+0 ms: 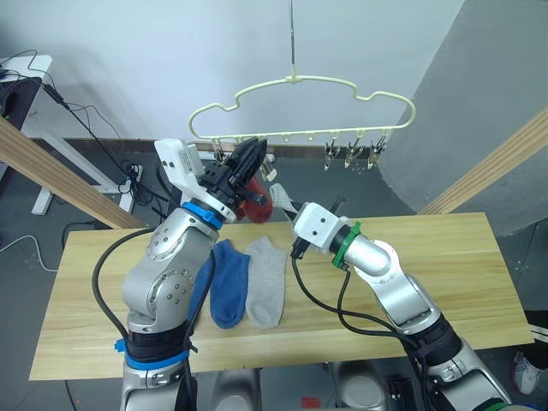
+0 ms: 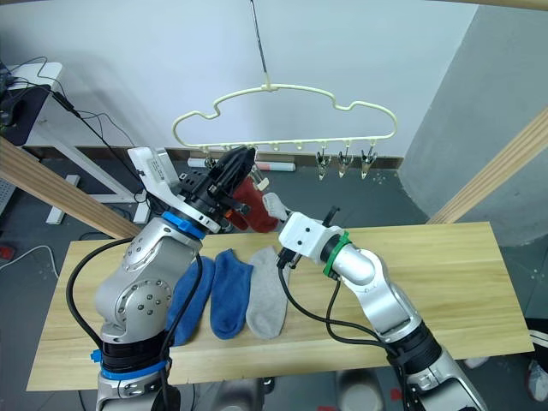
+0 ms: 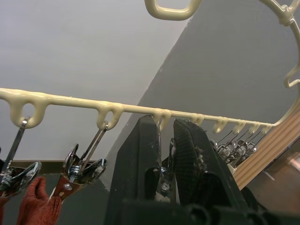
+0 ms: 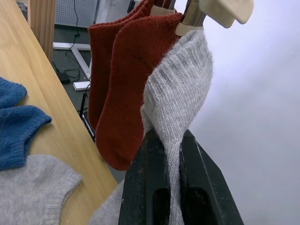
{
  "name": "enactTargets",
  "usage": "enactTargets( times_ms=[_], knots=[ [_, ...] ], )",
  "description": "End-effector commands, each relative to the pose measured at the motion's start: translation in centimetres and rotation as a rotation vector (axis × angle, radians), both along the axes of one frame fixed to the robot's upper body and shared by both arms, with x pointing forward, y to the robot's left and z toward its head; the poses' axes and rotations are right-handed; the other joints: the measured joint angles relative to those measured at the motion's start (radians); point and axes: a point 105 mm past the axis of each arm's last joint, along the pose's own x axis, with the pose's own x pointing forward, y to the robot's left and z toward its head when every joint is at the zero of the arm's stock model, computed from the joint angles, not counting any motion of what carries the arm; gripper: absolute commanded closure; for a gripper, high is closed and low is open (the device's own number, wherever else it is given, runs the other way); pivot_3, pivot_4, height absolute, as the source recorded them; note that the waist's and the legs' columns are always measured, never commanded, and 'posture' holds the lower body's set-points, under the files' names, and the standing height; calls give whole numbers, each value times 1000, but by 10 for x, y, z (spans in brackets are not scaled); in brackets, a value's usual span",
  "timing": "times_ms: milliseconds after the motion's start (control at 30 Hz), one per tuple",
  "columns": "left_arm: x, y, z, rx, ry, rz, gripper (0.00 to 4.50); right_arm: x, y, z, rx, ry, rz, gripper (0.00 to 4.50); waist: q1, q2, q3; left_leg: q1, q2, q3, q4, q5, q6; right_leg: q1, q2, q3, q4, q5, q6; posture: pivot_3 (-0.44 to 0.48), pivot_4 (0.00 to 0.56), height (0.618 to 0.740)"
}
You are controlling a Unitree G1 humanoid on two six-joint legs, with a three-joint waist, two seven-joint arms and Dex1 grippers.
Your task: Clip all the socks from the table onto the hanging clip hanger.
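Right now my right end effector [image 4: 171, 187] pinches a soft grey sock [image 4: 180, 79], lifted toward the third clip [image 3: 164, 176] of the hanger [image 1: 300, 81] at twelve o'clock, beside two hung red socks [image 4: 126, 93]. My left end effector [image 3: 161, 159] squeezes that clip's handles. Limp and light, the sock wants gripping near its cuff; three more lie on the surface [image 1: 428, 274].
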Motion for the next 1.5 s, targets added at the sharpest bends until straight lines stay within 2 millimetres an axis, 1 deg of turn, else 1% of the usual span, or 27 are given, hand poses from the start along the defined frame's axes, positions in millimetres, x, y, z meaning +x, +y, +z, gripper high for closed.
enactTargets(
  times_ms=[33, 467, 1067, 1500],
  knots=[
    [-10, -3, 11, -2, -61, -20, 4129, -5, 8, 13, 13, -53, 42, 4500, 0, 0, 0, 0, 0, 0, 0, 0, 0, 0, 0, 0, 0, 0, 0, -217, 343, 740],
    [-11, -3, 9, 0, -57, -19, 4129, -4, 12, 21, 46, -68, 42, 4500, 0, 0, 0, 0, 0, 0, 0, 0, 0, 0, 0, 0, 0, 0, 0, -217, 343, 740],
    [-11, -3, 9, 3, -56, -22, 4129, -6, 6, 25, 66, -74, 45, 4500, 0, 0, 0, 0, 0, 0, 0, 0, 0, 0, 0, 0, 0, 0, 0, -218, 343, 740],
    [-12, -4, 8, 7, -56, -25, 4129, -10, 14, 32, 99, -74, 86, 4500, 0, 0, 0, 0, 0, 0, 0, 0, 0, 0, 0, 0, 0, 0, 0, -218, 343, 740]
  ],
)
